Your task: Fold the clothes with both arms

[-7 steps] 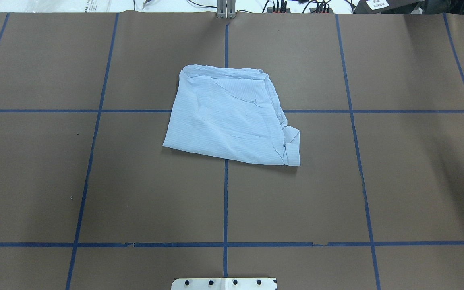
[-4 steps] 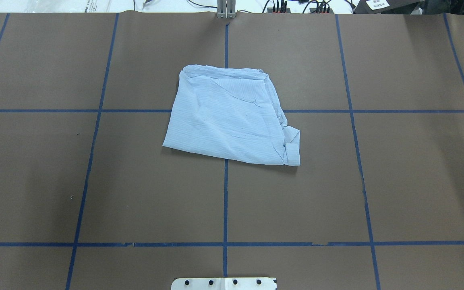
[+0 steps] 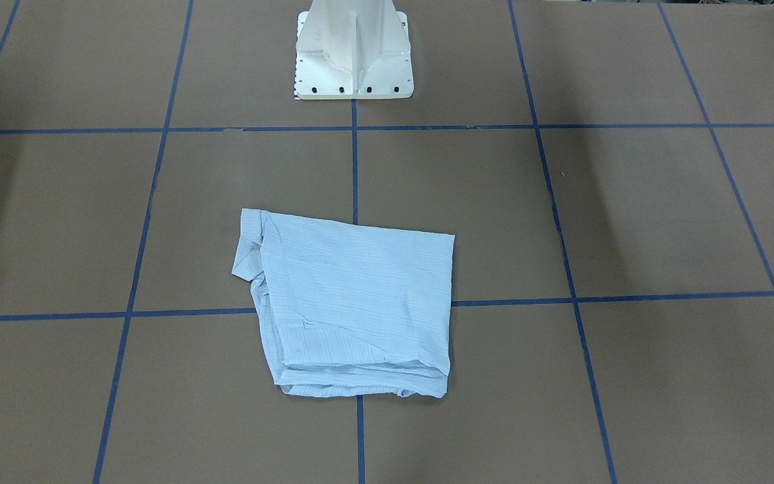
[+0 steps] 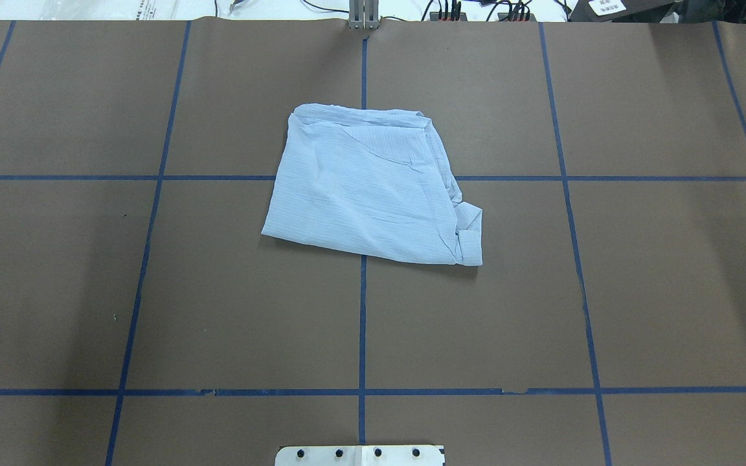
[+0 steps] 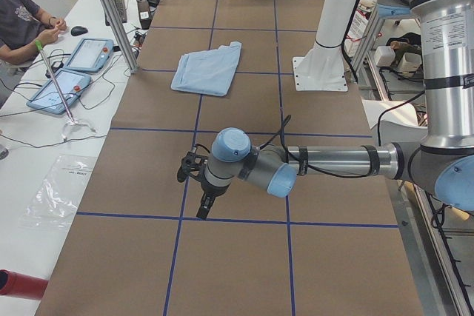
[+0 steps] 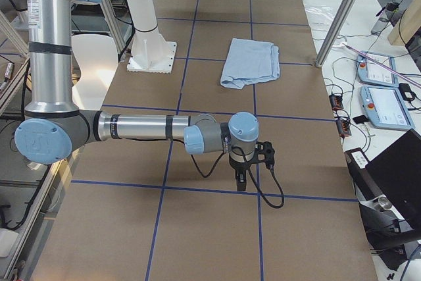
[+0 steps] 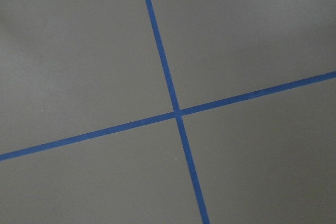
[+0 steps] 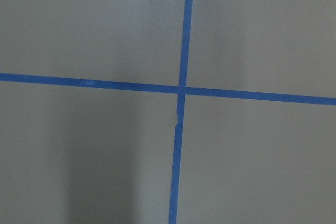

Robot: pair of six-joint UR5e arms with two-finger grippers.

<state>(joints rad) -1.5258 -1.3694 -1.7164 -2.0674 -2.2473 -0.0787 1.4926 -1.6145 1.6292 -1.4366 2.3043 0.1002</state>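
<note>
Shows right gripper (image 6: pixel 241 185) gone from the overhead edge since a second ago, shirt (image 4: pixel 366 188) unmoved, folded at mid table (image 4: pixel 153 291), left gripper (image 5: pixel 201 212) likewise parked well apart, finger opening impossible to tell; likely calls for retreating clear without snagging cloth.

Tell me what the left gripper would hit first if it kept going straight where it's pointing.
The left gripper points down, so it would probably meet the paper-covered table first, near a blue tape crossing. The shirt lies well off that line.
</note>
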